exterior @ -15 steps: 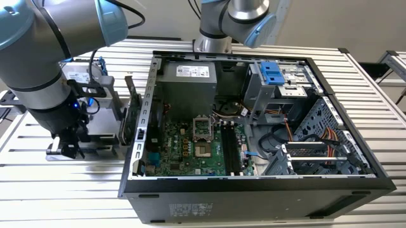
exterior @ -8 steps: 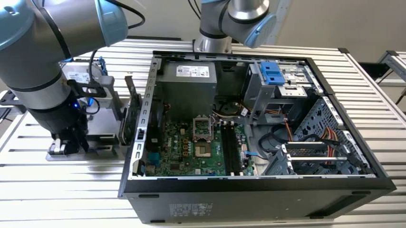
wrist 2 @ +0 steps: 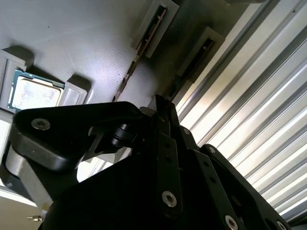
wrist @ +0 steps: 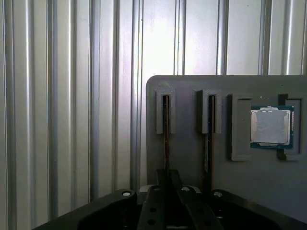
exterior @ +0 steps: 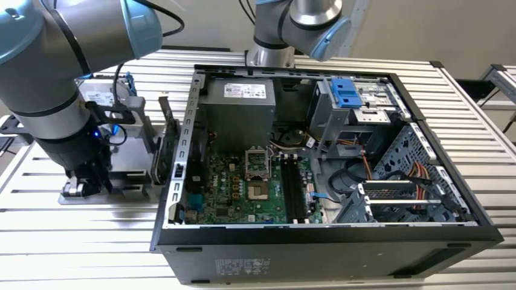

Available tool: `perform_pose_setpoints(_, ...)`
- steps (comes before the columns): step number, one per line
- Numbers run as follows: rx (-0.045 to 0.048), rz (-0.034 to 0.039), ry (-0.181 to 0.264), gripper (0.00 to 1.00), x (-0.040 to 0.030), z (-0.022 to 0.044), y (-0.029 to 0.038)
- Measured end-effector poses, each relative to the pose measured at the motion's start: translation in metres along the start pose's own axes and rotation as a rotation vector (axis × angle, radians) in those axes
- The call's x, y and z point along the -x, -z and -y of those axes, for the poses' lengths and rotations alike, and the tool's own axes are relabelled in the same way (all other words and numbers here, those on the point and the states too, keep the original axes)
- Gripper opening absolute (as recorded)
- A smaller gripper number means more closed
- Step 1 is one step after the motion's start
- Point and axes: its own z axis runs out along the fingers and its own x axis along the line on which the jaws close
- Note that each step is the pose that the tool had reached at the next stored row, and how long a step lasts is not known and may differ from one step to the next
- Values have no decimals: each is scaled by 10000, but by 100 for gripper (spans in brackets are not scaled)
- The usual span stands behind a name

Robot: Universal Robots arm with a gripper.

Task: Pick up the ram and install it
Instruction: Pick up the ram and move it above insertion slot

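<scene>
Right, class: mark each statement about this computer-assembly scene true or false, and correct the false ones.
1. A square silver processor chip sits in a holder on the flat grey tray. True.
2. The grey tray lies inside the black computer case. False: it lies on the ribbed metal table, outside the case.
3. Two thin ram sticks stand edge-on in slotted holders on the tray. True.
4. The end effector is lined up with the processor chip. False: it is in line with the ram stick farther from the chip.
</scene>
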Motion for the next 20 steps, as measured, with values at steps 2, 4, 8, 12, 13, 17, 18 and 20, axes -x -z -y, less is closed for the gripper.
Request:
perform_pose_setpoints(2,0,0,0,0,0,0,-1)
perform_pose_setpoints(4,0,0,0,0,0,0,-1)
perform_pose_setpoints(8,0,0,0,0,0,0,-2)
perform_pose_setpoints(12,0,0,0,0,0,0,-3)
perform_pose_setpoints(13,0,0,0,0,0,0,-3)
perform_pose_setpoints(17,-6,5,0,0,1,1,3)
perform_pose_setpoints(18,-2,2,0,0,0,0,14)
perform_pose_setpoints(20,-1,1,-1,0,0,-1,33)
